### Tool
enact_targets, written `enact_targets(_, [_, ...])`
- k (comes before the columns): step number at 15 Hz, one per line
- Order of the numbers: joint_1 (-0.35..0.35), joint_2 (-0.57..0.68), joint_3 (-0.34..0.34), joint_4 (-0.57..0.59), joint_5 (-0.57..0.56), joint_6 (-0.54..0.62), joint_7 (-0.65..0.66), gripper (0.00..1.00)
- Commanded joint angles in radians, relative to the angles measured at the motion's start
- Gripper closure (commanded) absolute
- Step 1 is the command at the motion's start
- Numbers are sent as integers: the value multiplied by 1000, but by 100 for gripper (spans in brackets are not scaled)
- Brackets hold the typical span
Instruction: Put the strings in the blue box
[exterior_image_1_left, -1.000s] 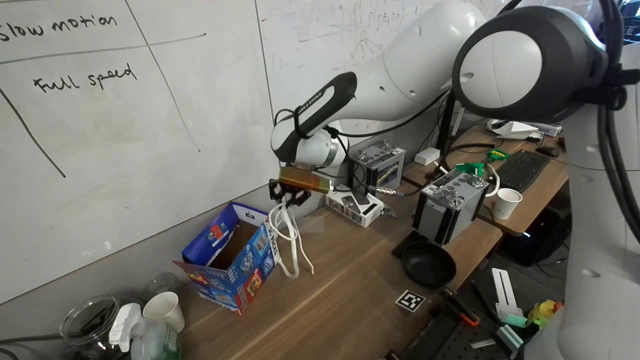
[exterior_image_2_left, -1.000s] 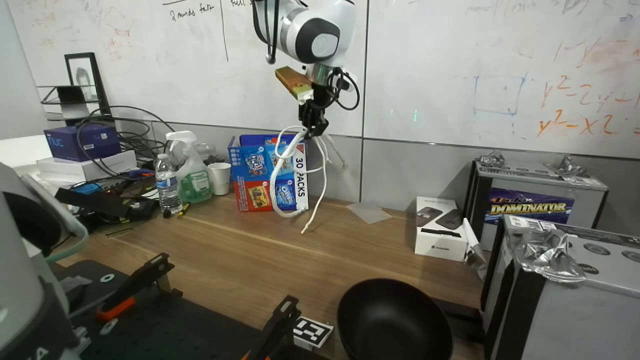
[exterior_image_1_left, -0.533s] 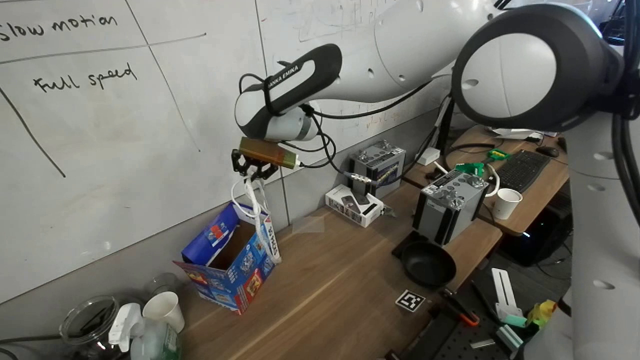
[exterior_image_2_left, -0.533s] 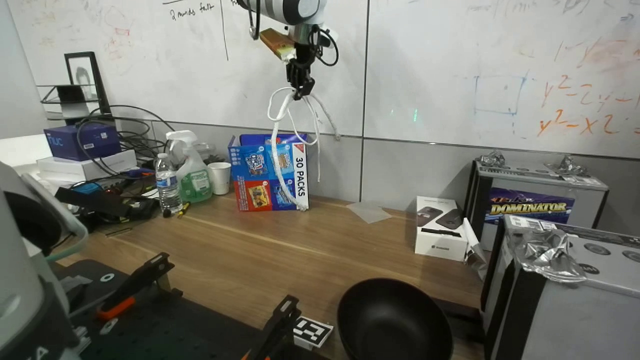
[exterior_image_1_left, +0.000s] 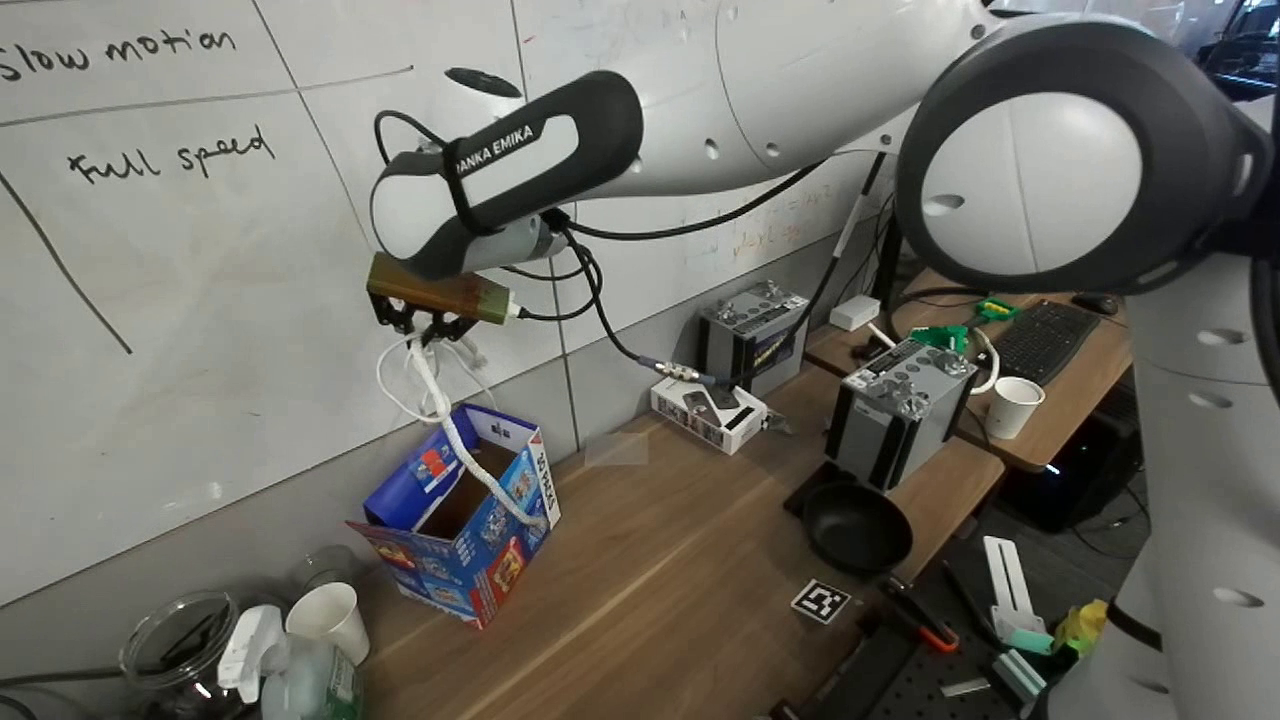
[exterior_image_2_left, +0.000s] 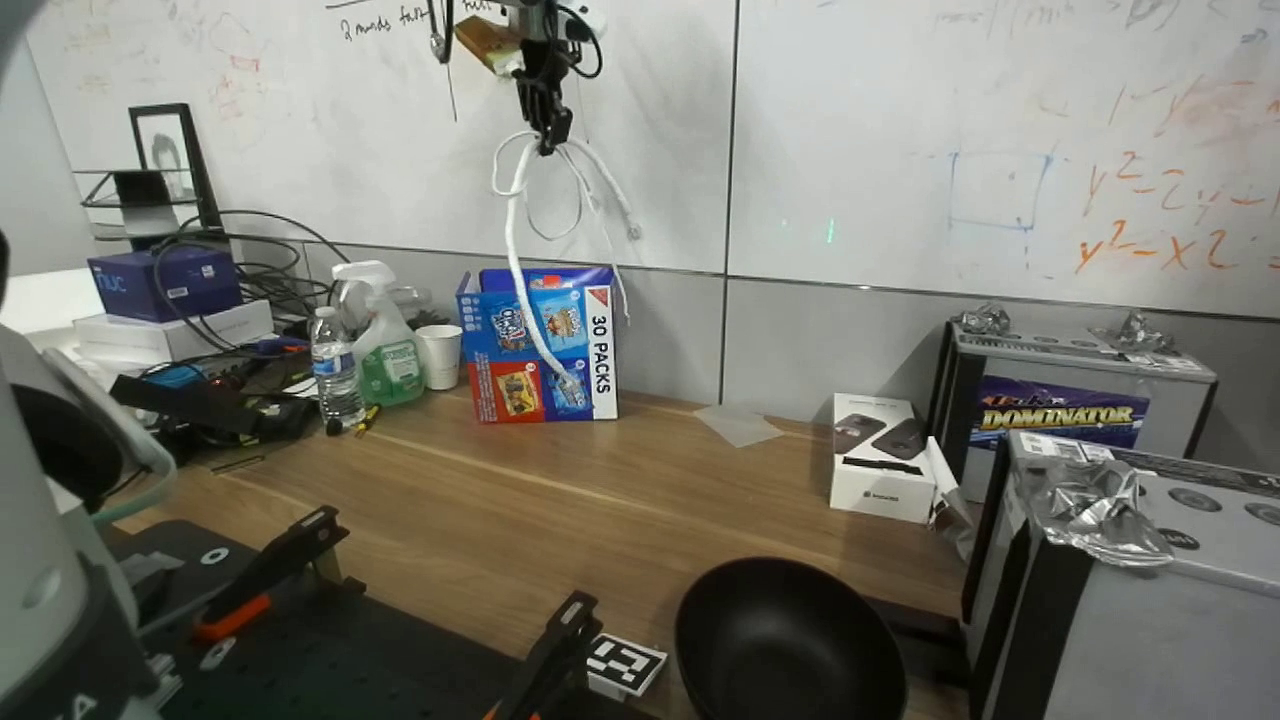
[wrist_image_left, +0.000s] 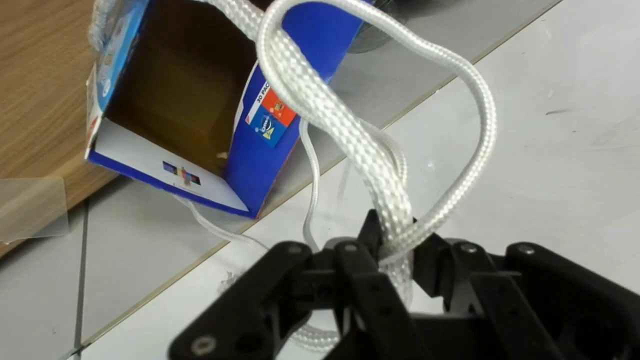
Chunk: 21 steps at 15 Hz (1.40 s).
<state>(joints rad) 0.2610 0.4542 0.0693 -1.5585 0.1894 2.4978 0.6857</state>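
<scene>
We record one Robotiq gripper (wrist_image_left: 397, 245), black, pointing down at the end of a white Franka Emika arm (exterior_image_1_left: 760, 110); its fingers are closed together, and we see them pinching the strings.

Strings (wrist_image_left: 345, 135): white braided cord, one thick strand with several thinner lengths, in loose loops. We find them suspended above the blue box, hanging from the gripper. In the wrist view the thick strand crosses over the carton's opening; in an exterior view its lower end hangs before the printed face. Whether it touches there we cannot tell.

Blue box (exterior_image_2_left: 570, 340): cardboard snack carton lettered "30 PACKS", upright, flaps open, standing on a wood-grain tabletop (exterior_image_1_left: 680, 560) near the foot of a whiteboard (exterior_image_2_left: 900, 150) bearing handwriting.

Beside the box we enter a white paper cup (exterior_image_2_left: 439, 360), a spray bottle (exterior_image_2_left: 385, 340) of green liquid and a clear water bottle (exterior_image_2_left: 335, 365).

Well apart from these we enter a white product carton (exterior_image_2_left: 880, 490); a round black pan (exterior_image_2_left: 790, 630), with a black-and-white marker card (exterior_image_2_left: 625, 660) near it; a grey case (exterior_image_2_left: 1060, 410) labelled "DOMINATOR"; and a nearer grey case (exterior_image_2_left: 1130, 620), both topped with crumpled foil.
</scene>
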Motion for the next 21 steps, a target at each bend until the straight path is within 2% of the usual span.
enact_targets(1, [14,4,10,68,-13,-132,35,98])
enact_targets(5, [3,-3,54,74,30,-290,-5,98])
enact_targets(10, [-6,0,79,63,76,-385,-38,98])
enact_targets(21, [-3,110,48,101,58,-401,-30,98])
